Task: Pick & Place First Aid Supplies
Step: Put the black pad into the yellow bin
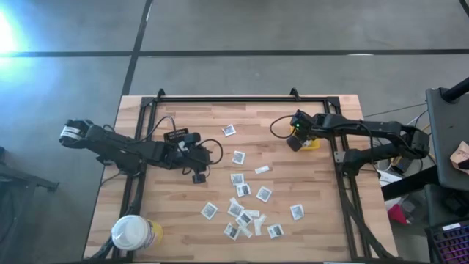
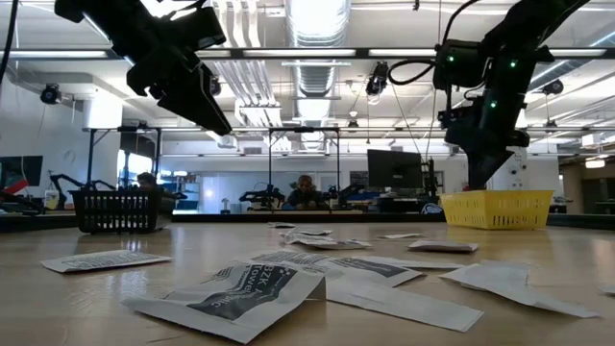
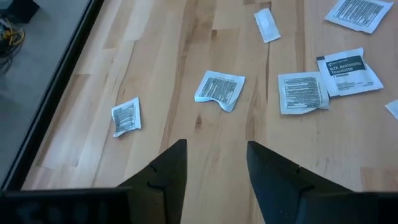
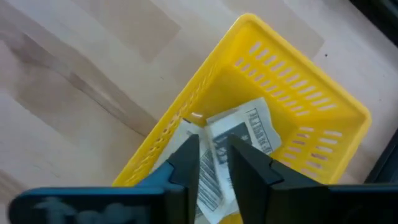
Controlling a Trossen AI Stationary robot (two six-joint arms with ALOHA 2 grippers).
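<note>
The packets (image 1: 245,202) lay scattered over the middle of the desk (image 1: 308,183), most of them toward its near edge. The bin (image 1: 311,143) stood by the right edge, with packets inside and the right end effector (image 1: 296,139) over it. The tub (image 1: 133,233) sat at the near left corner.

About fourteen packets (image 1: 264,193) lie loose on the surface (image 1: 322,220) (some overlap, so the count is rough), one yellow bin (image 1: 311,144), one white-lidded tub (image 1: 133,233).
</note>
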